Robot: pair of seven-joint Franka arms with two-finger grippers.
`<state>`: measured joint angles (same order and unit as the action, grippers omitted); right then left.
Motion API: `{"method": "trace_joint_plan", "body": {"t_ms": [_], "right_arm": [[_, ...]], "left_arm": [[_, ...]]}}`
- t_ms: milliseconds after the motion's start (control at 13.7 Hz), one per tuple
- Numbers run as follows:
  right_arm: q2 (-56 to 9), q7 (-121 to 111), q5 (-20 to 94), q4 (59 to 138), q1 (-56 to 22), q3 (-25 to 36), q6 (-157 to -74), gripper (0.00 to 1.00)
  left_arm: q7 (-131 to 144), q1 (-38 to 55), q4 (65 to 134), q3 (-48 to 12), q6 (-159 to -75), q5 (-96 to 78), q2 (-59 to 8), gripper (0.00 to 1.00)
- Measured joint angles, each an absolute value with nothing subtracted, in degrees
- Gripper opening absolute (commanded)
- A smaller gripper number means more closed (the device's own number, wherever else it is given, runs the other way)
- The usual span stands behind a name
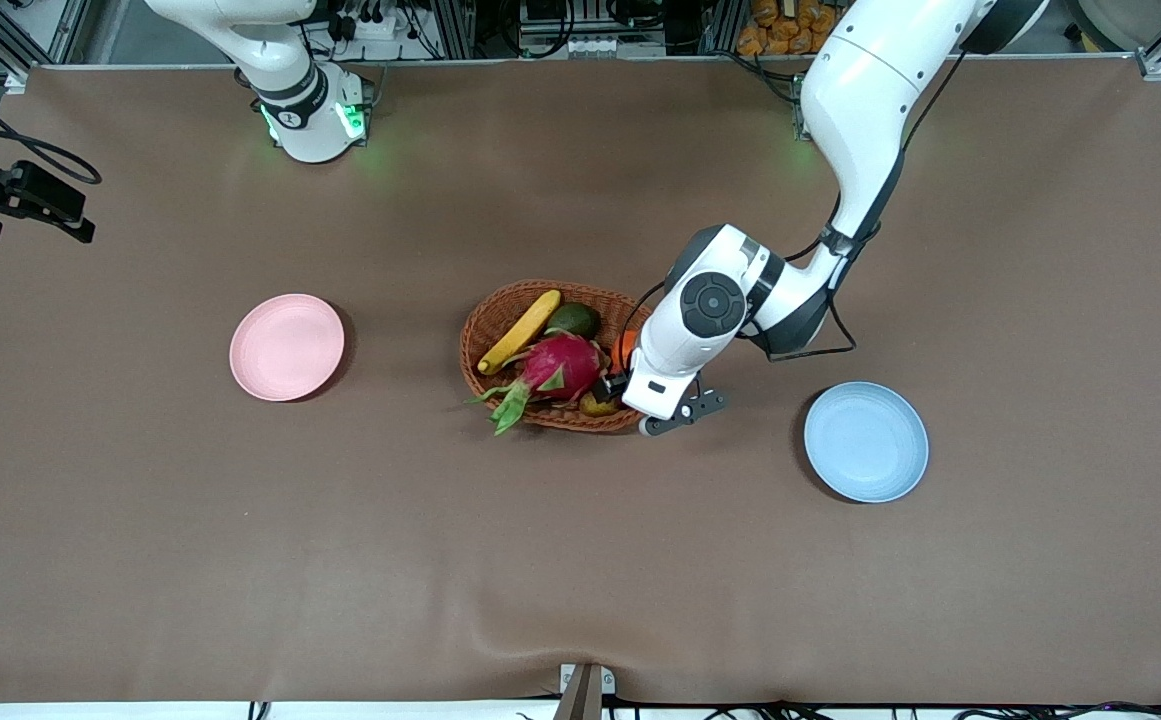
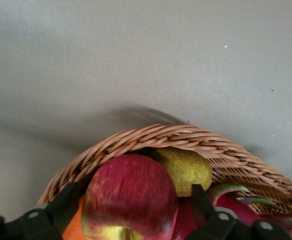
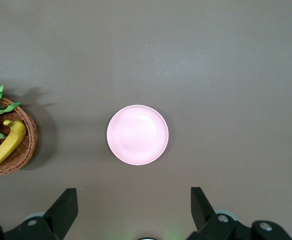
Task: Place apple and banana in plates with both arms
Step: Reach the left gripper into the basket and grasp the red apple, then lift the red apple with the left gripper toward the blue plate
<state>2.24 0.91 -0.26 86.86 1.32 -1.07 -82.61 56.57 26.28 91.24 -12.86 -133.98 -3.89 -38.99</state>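
A brown worktop filled the scene, with racks and cables along its edge by the robots' bases. Our landmark was an oval wicker basket at the middle of it. In the basket lay the banana, a magenta dragon fruit, a dark green fruit, a small yellow-green fruit and, at the end toward the left arm, the apple beside an orange fruit.

The pink plate sat well apart from the basket toward the right arm's end; the blue plate sat toward the left arm's end, a little nearer the front camera than the basket. Both were bare.

We saw the left tool down in the basket, its fingers spread to either side of the apple; whether they touched it we could not tell, and nothing was lifted yet. The right tool waited high over the worktop above the pink plate, fingers wide apart and holding nothing.

We judged the step in hand to be the apple pickup. The next move called for closing squarely on the apple, then lifting clear of the rim before crossing to the blue plate.
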Motion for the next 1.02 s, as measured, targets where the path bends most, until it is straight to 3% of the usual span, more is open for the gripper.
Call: {"method": "trace_joint_plan", "body": {"t_ms": [146,219,731,1023], "right_arm": [[2.2,0.9,-0.3,86.9,1.3,-1.1,-82.6,1.00],[2.2,0.9,-0.3,86.9,1.3,-1.1,-82.6,1.00],[2.2,0.9,-0.3,86.9,1.3,-1.1,-82.6,1.00],[2.2,0.9,-0.3,86.9,1.3,-1.1,-82.6,1.00]], "left_arm": [[56.6,26.4,91.2,-12.9,-134.1,-3.9,-39.2,0.21],[56.6,26.4,91.2,-12.9,-134.1,-3.9,-39.2,0.03],[56.6,26.2,88.9,-12.7,-134.4,-3.8,-38.8,0.00],[54.6,22.8,88.0,-12.3,-128.9,-3.7,-33.6,0.00]]}}
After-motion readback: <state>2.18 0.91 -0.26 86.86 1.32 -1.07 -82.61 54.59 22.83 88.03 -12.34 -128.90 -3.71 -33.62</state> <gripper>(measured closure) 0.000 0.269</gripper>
